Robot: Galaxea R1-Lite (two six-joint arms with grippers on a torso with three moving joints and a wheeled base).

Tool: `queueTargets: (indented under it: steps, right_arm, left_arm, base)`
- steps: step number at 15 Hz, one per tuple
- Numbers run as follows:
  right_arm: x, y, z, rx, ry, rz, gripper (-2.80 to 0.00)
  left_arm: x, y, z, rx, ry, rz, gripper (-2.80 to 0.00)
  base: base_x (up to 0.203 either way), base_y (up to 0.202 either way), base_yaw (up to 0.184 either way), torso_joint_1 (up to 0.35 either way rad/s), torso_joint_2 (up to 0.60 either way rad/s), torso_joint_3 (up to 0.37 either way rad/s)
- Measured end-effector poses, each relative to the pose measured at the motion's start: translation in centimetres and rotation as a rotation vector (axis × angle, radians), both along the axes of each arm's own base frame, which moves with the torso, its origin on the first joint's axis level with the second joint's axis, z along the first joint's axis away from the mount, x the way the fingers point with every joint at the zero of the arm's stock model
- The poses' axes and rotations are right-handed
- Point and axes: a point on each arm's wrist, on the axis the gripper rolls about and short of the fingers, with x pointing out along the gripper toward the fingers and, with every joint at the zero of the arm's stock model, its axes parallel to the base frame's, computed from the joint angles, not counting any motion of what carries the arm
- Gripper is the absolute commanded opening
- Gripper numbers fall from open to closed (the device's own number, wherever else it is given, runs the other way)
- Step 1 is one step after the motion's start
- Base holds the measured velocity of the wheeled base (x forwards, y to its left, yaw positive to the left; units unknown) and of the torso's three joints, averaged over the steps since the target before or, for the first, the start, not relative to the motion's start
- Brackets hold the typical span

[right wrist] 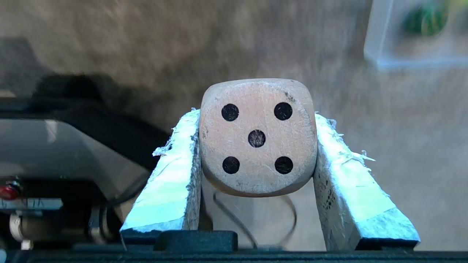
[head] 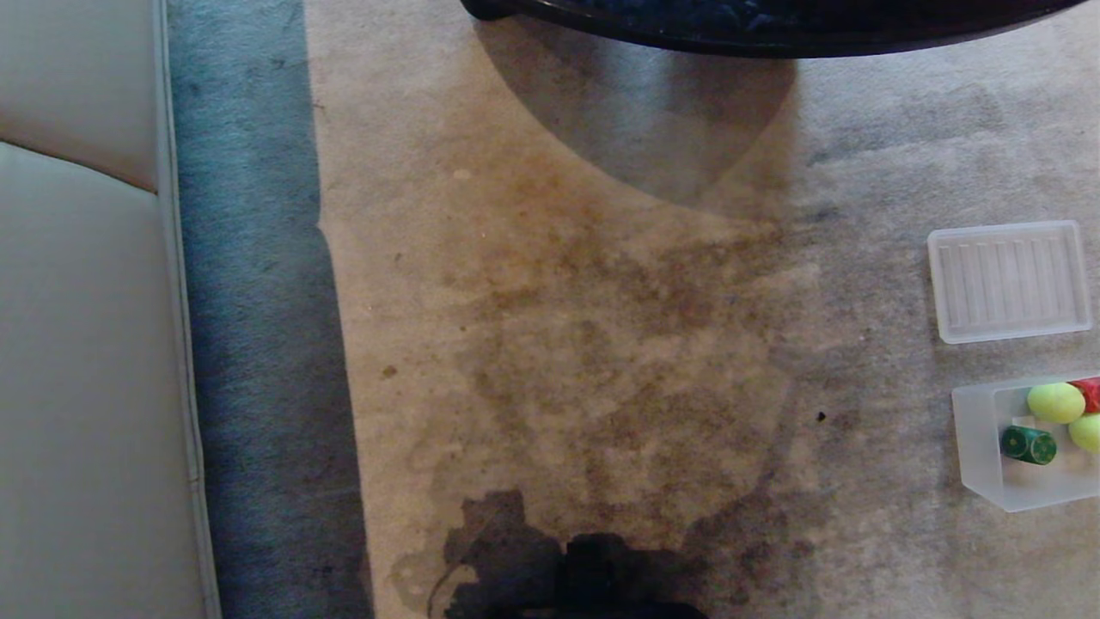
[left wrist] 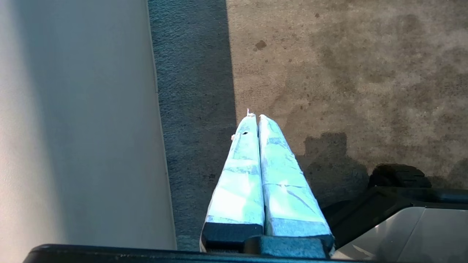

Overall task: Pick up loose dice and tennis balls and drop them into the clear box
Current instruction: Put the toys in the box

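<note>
Head view: neither arm was seen. The clear box [head: 980,438] was recorded on the carpet [head: 601,344] at the right edge of the view, partly cut off by it. Inside it were noted two tennis balls [head: 1055,401], a dark green die [head: 1028,444] and part of a red die [head: 1090,393]. The flat ribbed lid [head: 1009,281] was found lying on the carpet just beyond the box, apart from it. A pale sofa [head: 86,344] was seen along the left side, and the dark rounded edge of a piece of furniture [head: 773,26] at the top.

Left wrist view: the left claw [left wrist: 255,116] was seen with its taped fingers pressed together, empty, held over the carpet beside the sofa front [left wrist: 73,128]. Part of the robot's base [left wrist: 398,212] was visible alongside.

Right wrist view: the right claw [right wrist: 257,117] was recorded pinching the beige die [right wrist: 257,137] between its two taped fingers [right wrist: 175,171], the five-pip face turned toward the camera. The die was held above the carpet. The clear box [right wrist: 376,44] was seen blurred, near a corner of the view and well apart from the die, with something green inside it.
</note>
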Motion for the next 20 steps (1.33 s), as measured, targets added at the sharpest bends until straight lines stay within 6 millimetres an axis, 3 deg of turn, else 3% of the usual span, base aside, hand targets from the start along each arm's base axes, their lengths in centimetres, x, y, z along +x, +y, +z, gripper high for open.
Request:
queueTargets:
  steps: [5,20]
  right_arm:
    - [-0.7,0.08,-0.9,0.009,-0.097,0.03,-2.8]
    - [-0.83,0.08,-1.07,0.009,-0.108,0.029,-2.8]
  left_arm:
    - [0.0,0.0,0.0,0.0,0.0,0.0,-2.8]
    - [0.0,0.0,0.0,0.0,0.0,0.0,-2.8]
  base:
    - [0.0,0.0,0.0,0.0,0.0,0.0]
    - [0.0,0.0,0.0,0.0,0.0,0.0]
